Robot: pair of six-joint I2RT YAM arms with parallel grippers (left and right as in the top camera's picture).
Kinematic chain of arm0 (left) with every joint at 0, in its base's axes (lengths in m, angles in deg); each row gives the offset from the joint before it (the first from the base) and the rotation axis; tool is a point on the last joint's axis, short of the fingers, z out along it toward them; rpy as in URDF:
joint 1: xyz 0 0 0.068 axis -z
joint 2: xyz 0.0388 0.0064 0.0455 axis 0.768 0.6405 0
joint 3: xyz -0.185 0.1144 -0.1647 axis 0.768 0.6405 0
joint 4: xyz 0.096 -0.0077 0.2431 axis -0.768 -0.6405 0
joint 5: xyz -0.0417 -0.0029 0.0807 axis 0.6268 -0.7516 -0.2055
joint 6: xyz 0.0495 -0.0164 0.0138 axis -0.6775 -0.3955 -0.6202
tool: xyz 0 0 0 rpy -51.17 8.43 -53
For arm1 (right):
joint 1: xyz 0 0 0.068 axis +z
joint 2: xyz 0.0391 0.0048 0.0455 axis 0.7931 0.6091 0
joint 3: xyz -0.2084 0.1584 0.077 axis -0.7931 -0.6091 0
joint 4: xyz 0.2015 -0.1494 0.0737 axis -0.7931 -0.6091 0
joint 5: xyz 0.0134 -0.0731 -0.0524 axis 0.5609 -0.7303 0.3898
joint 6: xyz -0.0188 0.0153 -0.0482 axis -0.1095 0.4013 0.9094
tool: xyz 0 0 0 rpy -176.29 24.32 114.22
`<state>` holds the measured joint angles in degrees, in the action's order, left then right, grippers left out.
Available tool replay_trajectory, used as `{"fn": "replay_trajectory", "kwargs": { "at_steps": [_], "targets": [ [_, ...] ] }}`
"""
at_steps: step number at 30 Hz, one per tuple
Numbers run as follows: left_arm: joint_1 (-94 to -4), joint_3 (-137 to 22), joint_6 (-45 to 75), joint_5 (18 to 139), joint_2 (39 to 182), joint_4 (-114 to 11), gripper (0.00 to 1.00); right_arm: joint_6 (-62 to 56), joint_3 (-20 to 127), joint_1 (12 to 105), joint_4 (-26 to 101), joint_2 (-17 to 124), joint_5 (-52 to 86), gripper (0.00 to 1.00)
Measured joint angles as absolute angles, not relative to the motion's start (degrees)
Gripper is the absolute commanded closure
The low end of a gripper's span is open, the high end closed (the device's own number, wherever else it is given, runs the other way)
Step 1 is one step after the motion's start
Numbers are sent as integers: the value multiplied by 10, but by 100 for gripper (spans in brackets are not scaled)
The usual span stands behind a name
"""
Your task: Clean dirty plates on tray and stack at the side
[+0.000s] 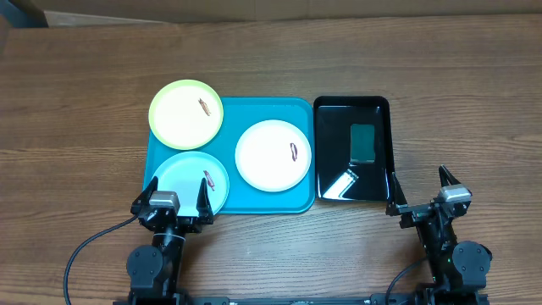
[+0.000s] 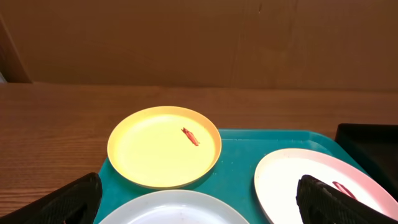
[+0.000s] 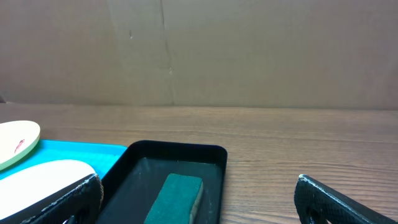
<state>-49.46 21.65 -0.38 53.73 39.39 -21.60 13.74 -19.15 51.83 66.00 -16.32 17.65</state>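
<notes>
Left gripper [image 1: 178,182] and right gripper [image 1: 418,174] gape wide, grasping nothing. The plates [image 1: 273,148] on the tray [image 1: 254,114] bear small reddish shapes; any lettering is too small to read.

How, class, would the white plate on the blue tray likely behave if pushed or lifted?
The white plate looks thin and rigid, so probably light and stiff. Its flat base on the smooth tray suggests it would slide rather than tip. Its low rim may be hard to pinch.
</notes>
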Motion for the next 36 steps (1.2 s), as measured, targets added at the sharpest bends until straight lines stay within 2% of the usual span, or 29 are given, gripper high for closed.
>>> {"fn": "replay_trajectory", "kwargs": {
  "at_steps": [23,29,36],
  "targets": [
    [-495,216,-4,539,394,-215,0,138,-191,518,660,-163,176,0],
    [-495,214,-6,546,394,-150,0,138,-191,518,660,-163,176,0],
    [-495,77,-8,584,411,-300,0,138,-191,518,660,-163,177,0]
  ]
}}
